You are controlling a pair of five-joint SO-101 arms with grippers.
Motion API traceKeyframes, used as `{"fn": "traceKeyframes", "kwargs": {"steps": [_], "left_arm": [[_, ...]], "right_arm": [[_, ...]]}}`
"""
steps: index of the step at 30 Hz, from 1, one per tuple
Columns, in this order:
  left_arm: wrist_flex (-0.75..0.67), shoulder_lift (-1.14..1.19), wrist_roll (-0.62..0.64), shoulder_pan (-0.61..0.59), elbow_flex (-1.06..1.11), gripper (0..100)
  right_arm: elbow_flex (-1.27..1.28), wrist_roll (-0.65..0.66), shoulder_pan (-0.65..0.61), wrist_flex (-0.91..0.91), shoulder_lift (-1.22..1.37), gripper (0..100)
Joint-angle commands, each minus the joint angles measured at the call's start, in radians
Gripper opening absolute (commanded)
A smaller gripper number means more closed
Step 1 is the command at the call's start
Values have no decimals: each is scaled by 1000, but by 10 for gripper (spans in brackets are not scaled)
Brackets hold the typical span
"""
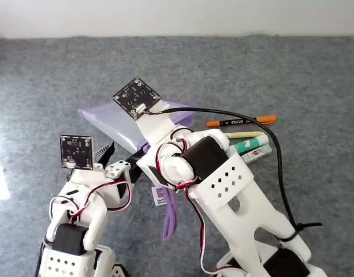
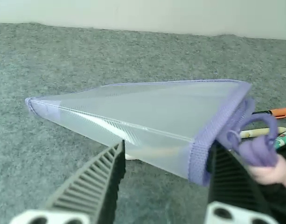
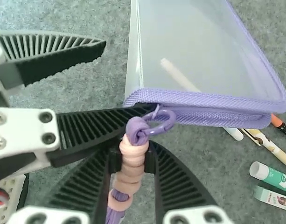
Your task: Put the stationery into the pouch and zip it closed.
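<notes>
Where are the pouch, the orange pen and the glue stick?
pouch [image 2: 147,112]: left wrist view, clear side panel.
orange pen [image 1: 267,119]: high view, its orange cap.
glue stick [image 3: 277,177]: right wrist view, green body.

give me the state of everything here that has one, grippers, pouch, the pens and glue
pouch: zip edge looks closed where visible, slider at one corner
left gripper: open, straddling that corner of the pouch
right gripper: shut on the pull strap
orange marker: capped, lying outside the pouch
cream pen: lying outside the pouch
glue stick: capped, lying outside the pouch
</notes>
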Motion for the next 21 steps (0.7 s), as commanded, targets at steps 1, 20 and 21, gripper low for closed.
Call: {"fn": "traceKeyframes", "kwargs": {"steps": [1,20,21], "left_arm": [[-20,2,-28,9,-7,279],[-25,2,-29,9,10,91],[-25,2,-29,9,10,72]], "right_arm": [[-17,-6,-18,2,-48,8],[-11,66,-18,15,-143,8],[-11,66,-18,30,-143,8]]}}
